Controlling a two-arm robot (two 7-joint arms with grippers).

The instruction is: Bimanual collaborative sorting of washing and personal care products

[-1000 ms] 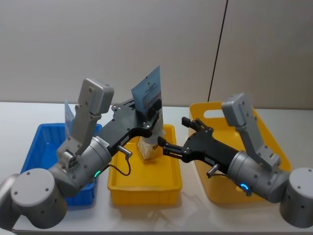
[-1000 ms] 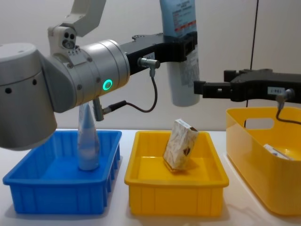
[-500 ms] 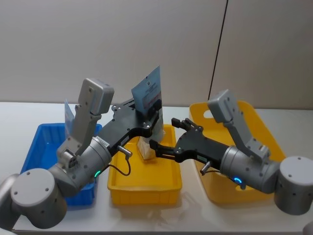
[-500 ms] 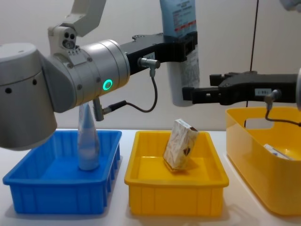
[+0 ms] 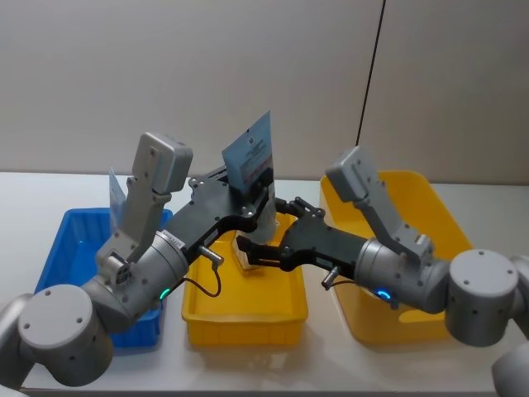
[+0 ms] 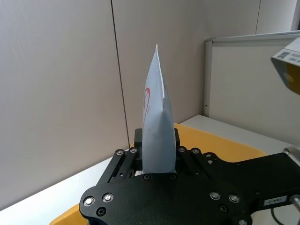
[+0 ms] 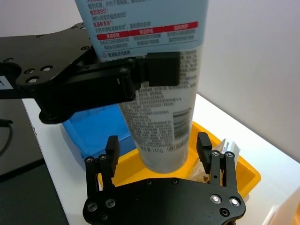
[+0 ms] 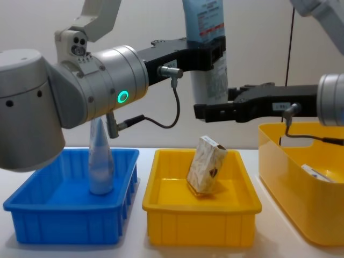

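My left gripper [image 8: 210, 56] is clamped on the red-banded tube [image 8: 207, 54], upright above the middle yellow bin [image 8: 201, 215]. My right gripper [image 7: 159, 150] is spread wide around the tube's lower end, not touching.

The head view looks down and forward over the desk [image 5: 331, 351], taking in all three bins. The chest view sits low, facing across the same bins side-on, close behind the left arm. Each wrist view rides just behind its tool; both share the upright tube [image 7: 159, 93] with the head and chest views.
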